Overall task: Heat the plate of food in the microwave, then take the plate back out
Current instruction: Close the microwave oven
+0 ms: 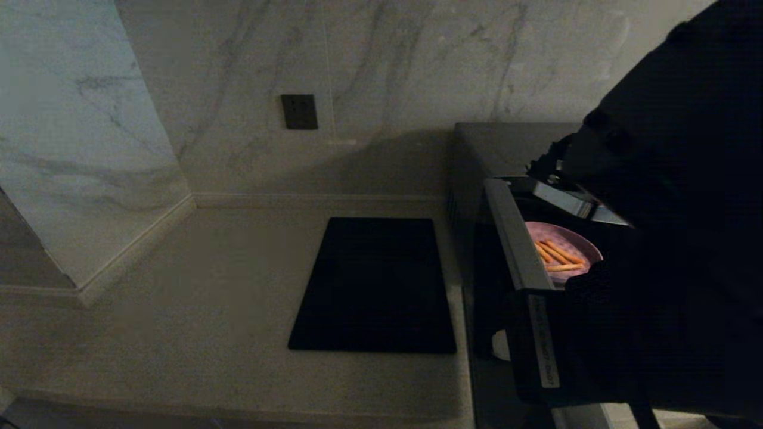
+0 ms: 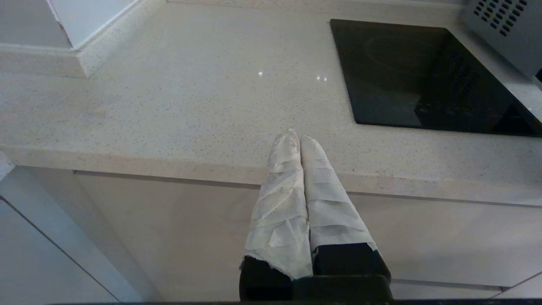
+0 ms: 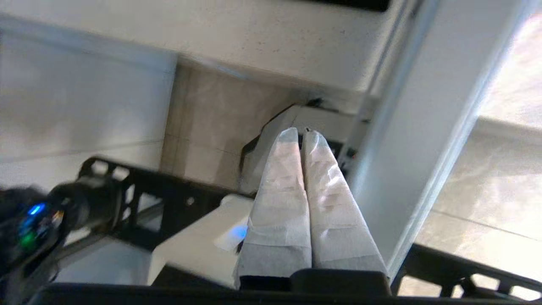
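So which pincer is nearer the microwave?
Right. The right pincer hangs shut by the microwave; the left pincer is shut over the counter edge, left of the cooktop.

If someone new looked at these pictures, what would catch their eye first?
Probably the pink plate of food with its orange sticks, sitting inside the open microwave at the right of the counter. Next, the flat black cooktop set into the counter's middle. Both tape-wrapped grippers, left gripper and right gripper, are shut and empty.

- plate of food (image 1: 572,239): pale lilac-pink, orange-tan sticks
- microwave (image 1: 477,155): dark grey, perhaps black inside
- cooktop (image 1: 374,285): flat black
- bench (image 2: 178,97): speckled beige
- wall (image 1: 417,71): grey-veined marble
- left claw (image 2: 300,140) and right claw (image 3: 301,134): white tape wrapping
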Motion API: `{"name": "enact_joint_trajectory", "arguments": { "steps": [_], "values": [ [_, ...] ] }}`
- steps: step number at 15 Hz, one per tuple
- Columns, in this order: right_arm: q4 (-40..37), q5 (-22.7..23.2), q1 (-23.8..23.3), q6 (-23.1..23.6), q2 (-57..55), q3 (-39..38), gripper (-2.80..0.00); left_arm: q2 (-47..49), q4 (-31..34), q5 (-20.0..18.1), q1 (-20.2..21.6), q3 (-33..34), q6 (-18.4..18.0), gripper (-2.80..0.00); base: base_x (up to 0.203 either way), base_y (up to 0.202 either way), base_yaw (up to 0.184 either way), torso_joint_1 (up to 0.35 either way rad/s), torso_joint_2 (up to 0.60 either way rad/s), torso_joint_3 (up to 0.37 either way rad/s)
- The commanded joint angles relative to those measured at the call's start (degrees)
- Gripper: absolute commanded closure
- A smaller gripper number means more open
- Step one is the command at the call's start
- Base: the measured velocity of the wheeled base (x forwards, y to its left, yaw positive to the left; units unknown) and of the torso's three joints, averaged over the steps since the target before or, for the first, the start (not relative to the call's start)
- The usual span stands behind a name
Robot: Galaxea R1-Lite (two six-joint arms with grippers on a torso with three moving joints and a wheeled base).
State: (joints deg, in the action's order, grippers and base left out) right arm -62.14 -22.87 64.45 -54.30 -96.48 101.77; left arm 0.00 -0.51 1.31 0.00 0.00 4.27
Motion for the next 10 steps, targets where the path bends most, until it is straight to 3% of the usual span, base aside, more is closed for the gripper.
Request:
{"name": "enact_joint_trajectory", "arguments": {
  "steps": [1,10],
  "values": [
    [-1.4,-1.8,-0.1,-0.9,-0.4,0.0,0.0,0.1,0.0,0.0,0.0,0.0,0.0,0.0,0.0,0.0,0.0,0.0,0.0,0.0],
    [-4.3,-4.1,-2.0,-3.4,-0.2,-0.3,0.0,0.0,0.0,0.0,0.0,0.0,0.0,0.0,0.0,0.0,0.0,0.0,0.0,0.0]
  ]
}}
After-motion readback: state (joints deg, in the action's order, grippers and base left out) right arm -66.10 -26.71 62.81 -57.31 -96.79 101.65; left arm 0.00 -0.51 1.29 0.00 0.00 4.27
